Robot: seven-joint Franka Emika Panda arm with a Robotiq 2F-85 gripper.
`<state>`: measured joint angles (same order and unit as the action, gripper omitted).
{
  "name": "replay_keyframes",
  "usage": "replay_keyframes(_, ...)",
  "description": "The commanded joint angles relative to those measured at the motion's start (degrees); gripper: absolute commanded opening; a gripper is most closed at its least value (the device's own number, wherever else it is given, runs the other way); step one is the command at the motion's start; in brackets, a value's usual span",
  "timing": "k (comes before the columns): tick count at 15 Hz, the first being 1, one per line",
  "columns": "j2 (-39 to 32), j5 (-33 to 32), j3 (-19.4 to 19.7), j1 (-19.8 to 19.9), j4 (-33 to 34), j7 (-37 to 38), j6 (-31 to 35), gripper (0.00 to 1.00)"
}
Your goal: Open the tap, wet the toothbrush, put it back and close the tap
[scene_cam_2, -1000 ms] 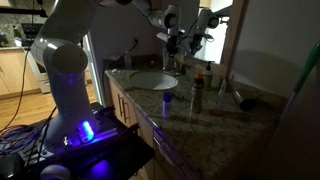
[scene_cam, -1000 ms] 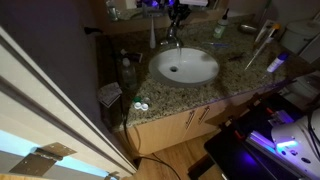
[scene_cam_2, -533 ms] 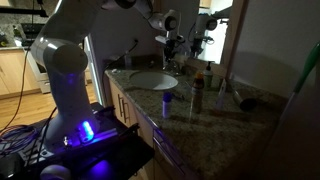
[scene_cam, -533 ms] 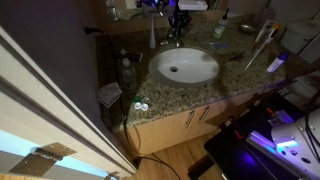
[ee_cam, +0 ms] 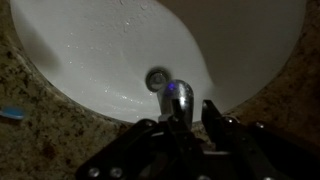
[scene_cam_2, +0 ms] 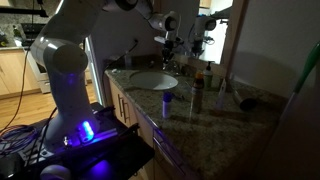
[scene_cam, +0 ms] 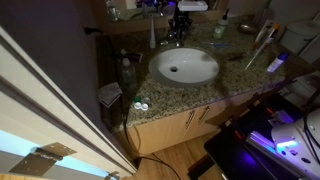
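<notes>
The hand [ee_cam: 187,110] sits narrowed on the tap [ee_cam: 178,96] at the white basin's [ee_cam: 90,50] back rim. I see no water running, though it ran a moment ago, so the tap has already been opened.

Dimly lit in both exterior views; blurred in the wrist view, with glare across the basin [ee_cam: 90,50].

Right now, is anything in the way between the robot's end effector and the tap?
No, nothing visible is in the way. In the wrist view the end effector is right at the tap, with the shiny chrome piece between its jaws, above the white basin. They are not squeezing it.
</notes>
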<state>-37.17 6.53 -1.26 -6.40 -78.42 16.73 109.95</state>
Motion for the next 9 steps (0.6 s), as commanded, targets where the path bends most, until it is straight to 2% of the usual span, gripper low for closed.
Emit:
replay_keyframes(1, -1.38, -0.39, -0.18, 0.0, 1.34, -1.17, -0.45, 0.6)
replay_keyframes(4, -1.64, 1.01, -0.63, 0.31, 0.45, -1.1, 3.15, 0.81)
replay_keyframes(6, -2.0, 2.16, -1.25, 0.71, -0.58, -2.81, 10.3, 0.95)
replay_keyframes(7, -2.36, 3.54, -2.09, 1.25, -0.86, -4.4, 14.32, 0.99)
replay_keyframes(8, -1.59, 1.55, -0.63, 0.11, -0.04, -1.42, 8.7, 0.84)
replay_keyframes(9, -1.96, 2.18, -0.95, 0.21, -0.09, -2.17, 11.31, 0.9)
